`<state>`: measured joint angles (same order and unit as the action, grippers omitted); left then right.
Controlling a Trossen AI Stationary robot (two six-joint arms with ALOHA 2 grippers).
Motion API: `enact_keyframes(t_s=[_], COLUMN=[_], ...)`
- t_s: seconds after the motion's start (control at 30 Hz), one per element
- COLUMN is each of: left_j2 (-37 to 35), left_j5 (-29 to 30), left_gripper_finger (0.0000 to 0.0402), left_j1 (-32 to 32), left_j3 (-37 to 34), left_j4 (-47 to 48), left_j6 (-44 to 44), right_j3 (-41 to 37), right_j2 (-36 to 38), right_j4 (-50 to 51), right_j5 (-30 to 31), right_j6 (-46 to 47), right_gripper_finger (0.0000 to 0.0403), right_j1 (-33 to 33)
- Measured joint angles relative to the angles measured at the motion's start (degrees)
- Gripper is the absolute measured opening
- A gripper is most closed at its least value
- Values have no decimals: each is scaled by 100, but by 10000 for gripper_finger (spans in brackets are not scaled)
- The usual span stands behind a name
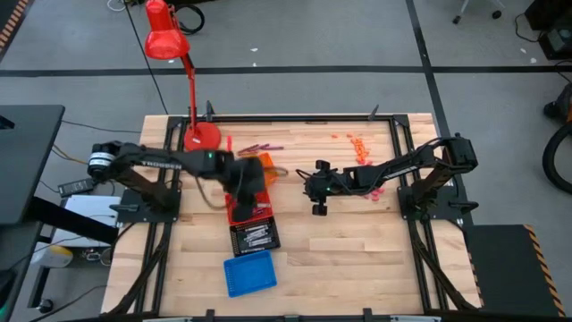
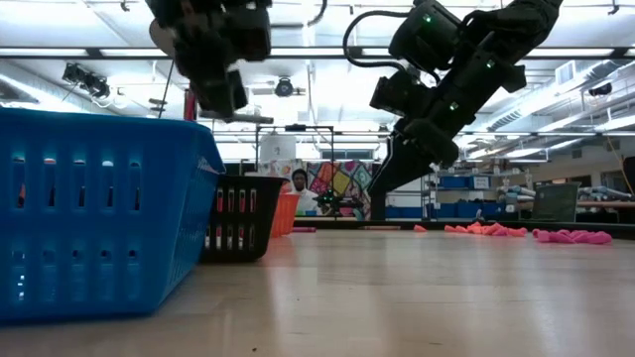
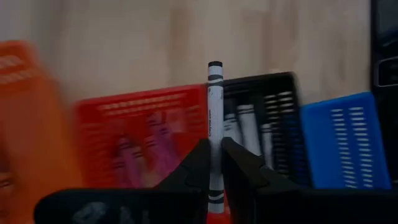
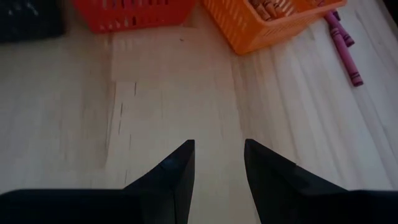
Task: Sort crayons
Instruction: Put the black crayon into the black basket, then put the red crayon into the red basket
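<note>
Over the row of trays, the left gripper (image 3: pixel 216 163) is clamping a white crayon (image 3: pixel 215 112), long axis running straight out past the fingertips. It's hanging above the red tray (image 3: pixel 140 134), with the black tray (image 3: pixel 264 121) holding the other white ones just beside, so I'm guessing that's the drop. The right gripper (image 4: pixel 219 163) is hovering partly open and empty over bare table (image 4: pixel 124 124).

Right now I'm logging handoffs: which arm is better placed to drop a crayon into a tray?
Left. The left gripper grips a grey-white crayon above the trays; the right gripper is open, empty.
</note>
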<state>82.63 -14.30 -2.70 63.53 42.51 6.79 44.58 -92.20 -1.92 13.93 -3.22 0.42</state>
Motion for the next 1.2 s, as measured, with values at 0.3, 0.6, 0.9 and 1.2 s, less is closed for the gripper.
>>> enact_keyframes(t_s=[0.3, 0.6, 0.9, 1.2], left_j2=[53, 273, 312, 299], left_j5=[864, 1027, 1013, 2499], left_gripper_finger=[39, 39, 117, 156], left_j1=[1354, 1870, 1759, 776], left_j3=[-525, -1014, -926, -291], left_j4=[-406, -1144, -1213, -852], left_j6=[1285, 1894, 1590, 20], right_j3=[-2, 0, 0, 0], right_j2=[409, 489, 489, 489], right_j4=[112, 29, -8, -9], right_j5=[-2, -2, -2, -4], right_j6=[60, 61, 59, 22], right_gripper_finger=[143, 143, 143, 143], right_j1=[94, 184, 182, 182])
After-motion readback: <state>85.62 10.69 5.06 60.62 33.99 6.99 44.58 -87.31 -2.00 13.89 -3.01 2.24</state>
